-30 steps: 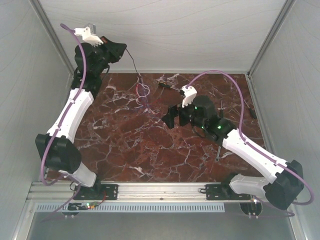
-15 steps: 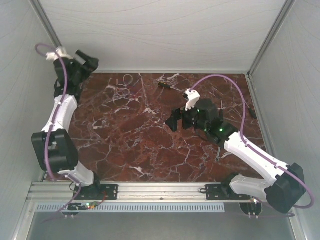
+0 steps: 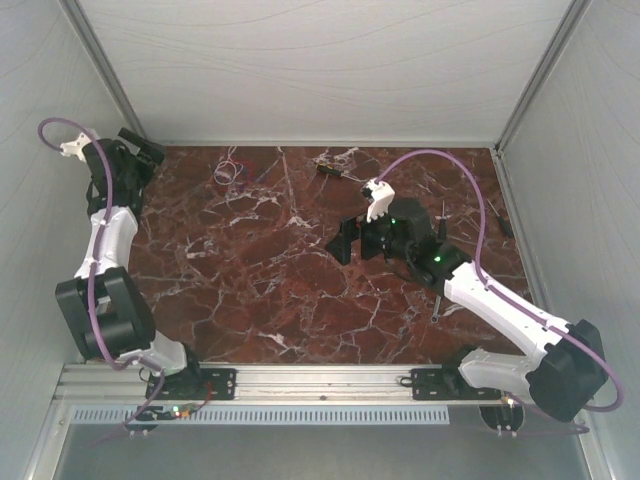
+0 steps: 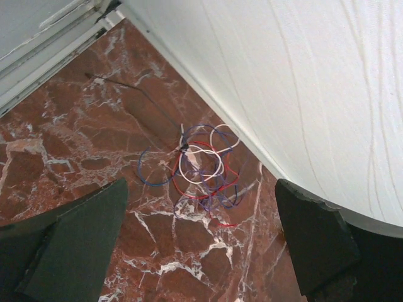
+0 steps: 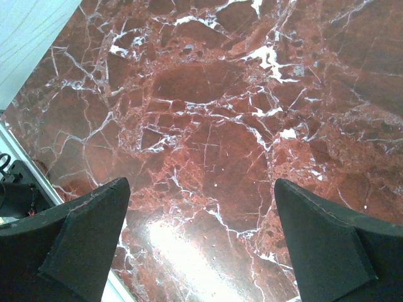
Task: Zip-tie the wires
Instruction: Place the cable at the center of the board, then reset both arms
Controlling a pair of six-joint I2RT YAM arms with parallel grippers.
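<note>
Marble surface [image 3: 300, 310] holds the wires [image 4: 200, 165] far left, black tie [image 4: 132, 107] trailing, just freed by the left tool [image 4: 198, 245], spread wide like the right tool [image 5: 201, 245]; tying looks done.

Behind wires [image 4: 200, 165], back wall [image 4: 296, 82] close; table [image 3: 300, 290] centre side open for approach.

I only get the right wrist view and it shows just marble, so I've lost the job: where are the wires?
Observer: The wires lie at the far left of the table, close to the back wall.
Operator: Is the left pincer holding them?
Observer: No. The left pincer is open, off to their left, and the tangle lies loose.
Operator: Anything tied on?
Observer: A thin black strand runs from the tangle's middle; I can't tell if it's cinched.
</note>
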